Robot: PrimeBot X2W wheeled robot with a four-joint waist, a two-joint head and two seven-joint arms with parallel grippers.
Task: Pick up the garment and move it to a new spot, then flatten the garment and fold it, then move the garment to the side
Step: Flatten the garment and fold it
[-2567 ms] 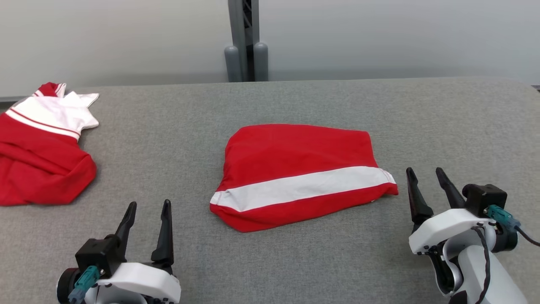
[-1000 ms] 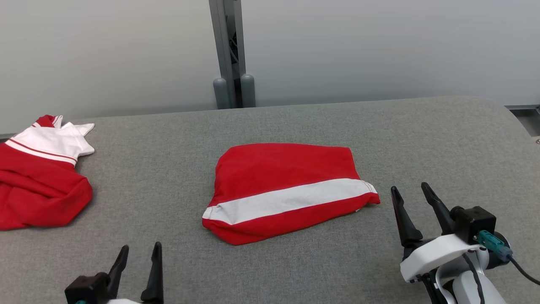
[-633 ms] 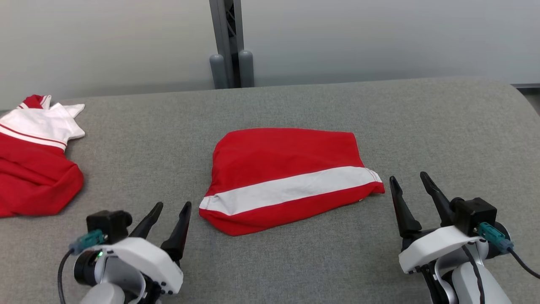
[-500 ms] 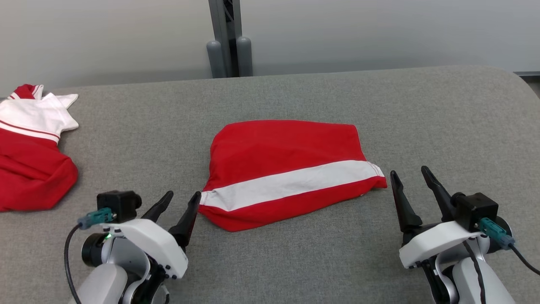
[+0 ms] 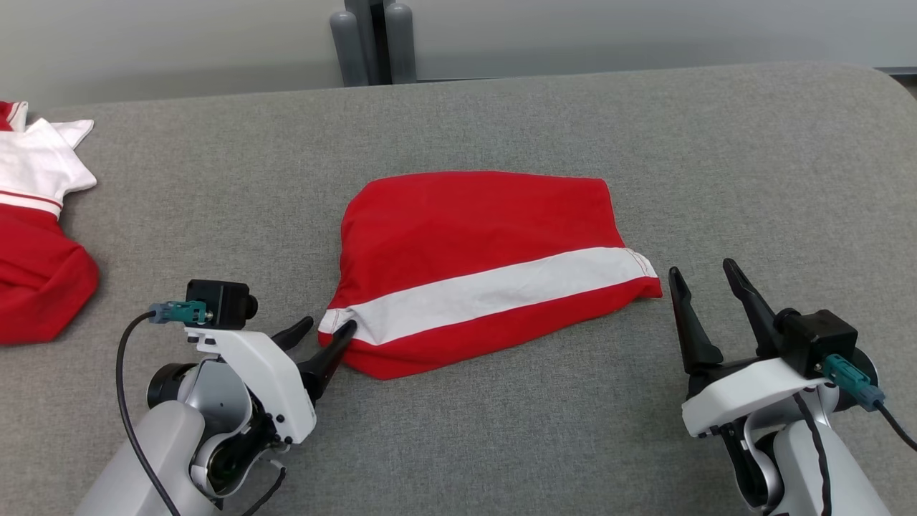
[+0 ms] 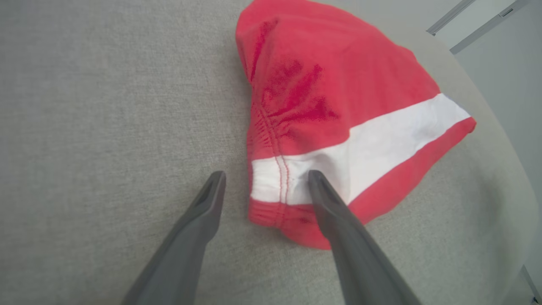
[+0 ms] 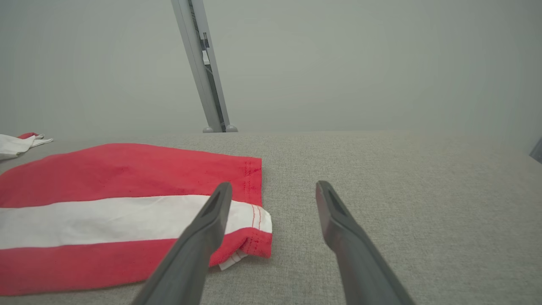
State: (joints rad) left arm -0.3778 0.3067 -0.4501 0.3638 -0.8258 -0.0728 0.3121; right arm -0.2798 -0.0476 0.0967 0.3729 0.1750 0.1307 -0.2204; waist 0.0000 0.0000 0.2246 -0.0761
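Garment (image 5: 487,244), red with a white stripe (image 5: 501,290), lies folded in the middle of the grey table (image 5: 501,444). Far off to the left is another red and white piece of clothing (image 5: 36,272), well apart from it.

Next comes the left gripper (image 5: 329,324). Its two fingers are spread wide and hold nothing. They are at the garment's left corner. One tip is over the white stripe and the other is over bare table, so the edge of the cloth is between them. I think it is there to pinch that corner.

The garment's long side runs from left to right. The white stripe runs the same way and climbs a little toward the right. The stitched end points right.

Just beside that end is the right gripper (image 5: 701,269). It is wide open too, empty, and not touching the cloth. I think it is there to take the right corner, so both arms can lift the garment and carry it to the side.
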